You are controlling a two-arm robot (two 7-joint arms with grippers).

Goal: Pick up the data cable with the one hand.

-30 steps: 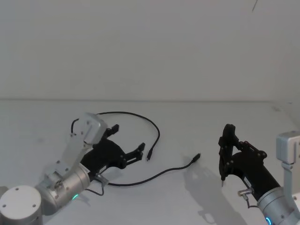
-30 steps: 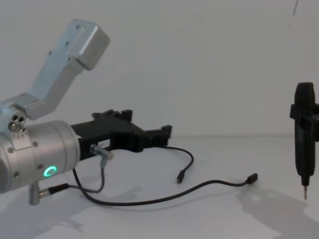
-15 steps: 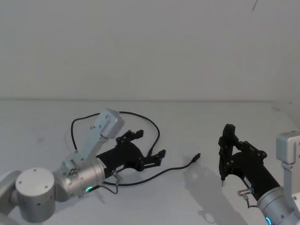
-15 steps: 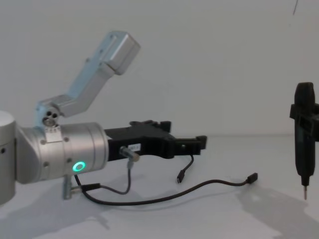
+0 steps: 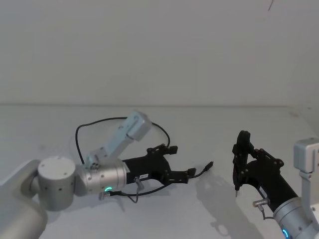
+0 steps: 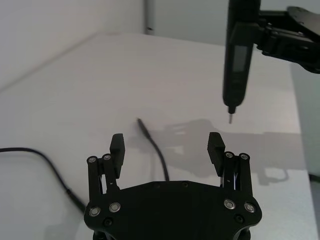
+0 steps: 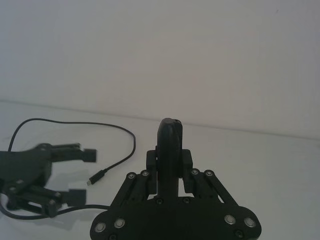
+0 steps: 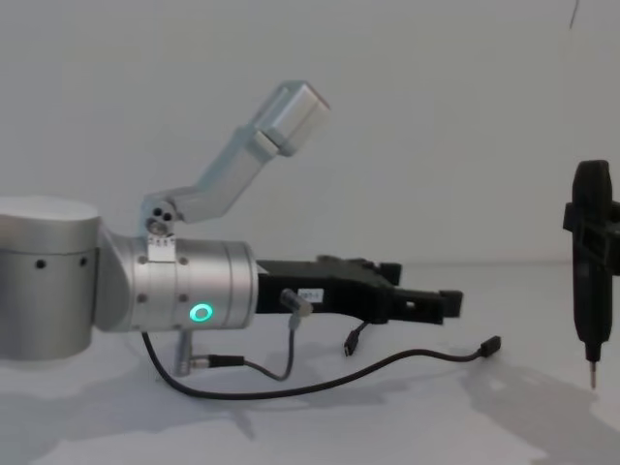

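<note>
The black angular two-jaw left hand (image 5: 182,160) reaches out low and level over the white tabletop (image 5: 164,216), mounted on a fat silver cylinder (image 8: 184,291) that carries a green ring light (image 8: 201,313). Its jaws stand wide apart, released, with nothing between them.

The long thin black data cable (image 5: 160,132) lies on the tabletop. It makes a wide loop behind the left arm, and another stretch passes beneath the hand to a small black plug (image 5: 210,165) ahead of the fingertips, on the side of the right arm. In the left wrist view that end of the data cable (image 6: 152,146) lies on the tabletop below the gap between the two fingers (image 6: 117,146), pointing away from the hand. From the chest view the left hand (image 8: 421,289) hangs above the data cable (image 8: 387,363) and is apart from it. The other plug (image 8: 351,344) rests on the tabletop under the jaws.

The black right hand (image 5: 251,167) is well apart on the right, clenched on a slim upright black tool (image 8: 591,262). The tool's metal tip points down above the tabletop.
</note>
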